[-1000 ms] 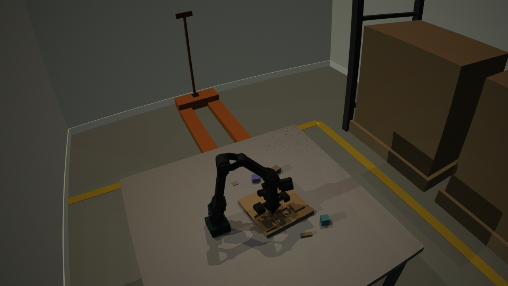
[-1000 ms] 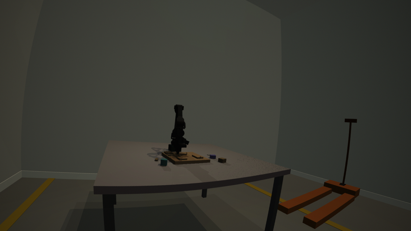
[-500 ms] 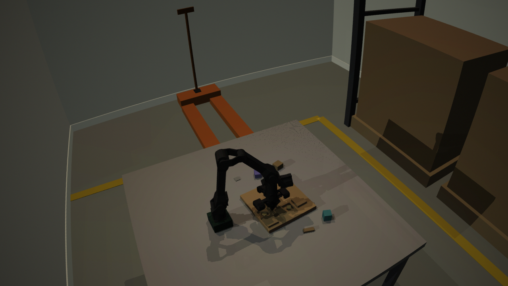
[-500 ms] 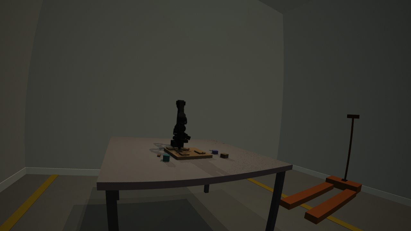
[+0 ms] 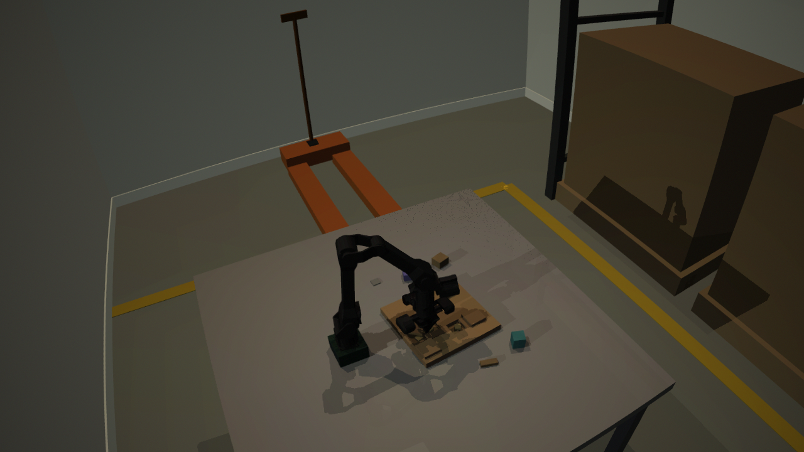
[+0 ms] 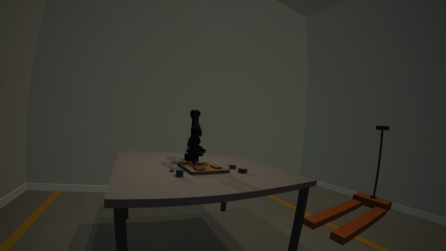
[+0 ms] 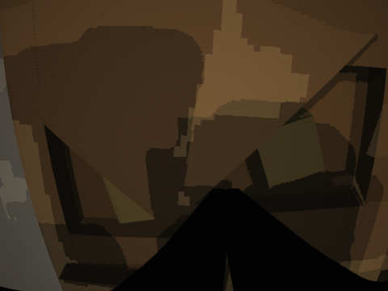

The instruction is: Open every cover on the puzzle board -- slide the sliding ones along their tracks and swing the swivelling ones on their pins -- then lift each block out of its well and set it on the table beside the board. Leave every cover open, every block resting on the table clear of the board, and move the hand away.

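While the black two-fingered gripper [image 5: 428, 330] [image 6: 193, 162] [image 7: 225, 202] is narrow and empty, the dull-yellow, flat-sided block [image 5: 458, 326] [image 7: 291, 151] sits in its well in the tan wooden board [image 5: 396, 310] [image 6: 210, 172] [image 7: 52, 242]. Probably light and rigid, it wants pinching by opposite sides.

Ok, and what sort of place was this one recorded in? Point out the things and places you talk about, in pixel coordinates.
Probably a warehouse or storage area: an orange pallet jack [image 5: 315, 149] [image 6: 371, 199] is parked on the floor, yellow lines [image 5: 618, 272] [image 6: 32, 218] mark it out, and large brown boxes [image 5: 646, 129] stand by a dark rack frame [image 5: 558, 112].
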`<state>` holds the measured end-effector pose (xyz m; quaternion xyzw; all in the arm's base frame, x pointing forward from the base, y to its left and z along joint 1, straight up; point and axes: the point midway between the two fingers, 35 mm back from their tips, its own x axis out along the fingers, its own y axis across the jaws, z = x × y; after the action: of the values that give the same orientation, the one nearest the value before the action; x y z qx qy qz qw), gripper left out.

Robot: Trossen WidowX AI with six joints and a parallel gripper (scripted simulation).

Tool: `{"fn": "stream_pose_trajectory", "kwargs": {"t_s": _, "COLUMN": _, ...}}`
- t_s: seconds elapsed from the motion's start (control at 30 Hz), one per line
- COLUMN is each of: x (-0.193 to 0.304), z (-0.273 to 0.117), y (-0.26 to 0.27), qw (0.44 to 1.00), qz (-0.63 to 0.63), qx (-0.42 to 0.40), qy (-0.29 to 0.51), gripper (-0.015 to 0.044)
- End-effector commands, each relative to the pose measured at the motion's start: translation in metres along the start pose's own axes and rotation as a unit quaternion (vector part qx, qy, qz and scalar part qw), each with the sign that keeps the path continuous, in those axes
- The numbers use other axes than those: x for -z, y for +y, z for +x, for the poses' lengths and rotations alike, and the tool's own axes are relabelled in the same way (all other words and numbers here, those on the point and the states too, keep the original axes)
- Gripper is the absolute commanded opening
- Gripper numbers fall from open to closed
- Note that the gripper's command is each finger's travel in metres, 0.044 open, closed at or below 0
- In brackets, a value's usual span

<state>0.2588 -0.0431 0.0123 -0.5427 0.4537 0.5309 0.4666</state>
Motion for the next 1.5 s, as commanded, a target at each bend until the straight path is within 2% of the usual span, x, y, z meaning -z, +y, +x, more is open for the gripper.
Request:
{"fn": "stream_pose_trajectory", "kwargs": {"t_s": 0.0, "x": -0.003, "z": 0.001, "y": 0.007, "qw": 1.000, "qz": -0.003, "qx": -0.003, "qy": 0.000, "gripper": 0.0000}}
{"fn": "stream_pose_trajectory", "kwargs": {"t_s": 1.47, "x": -0.035, "z": 0.001, "y": 0.042, "qw": 1.000, "qz": -0.003, "qx": -0.004, "qy": -0.001, "gripper": 0.0000}}
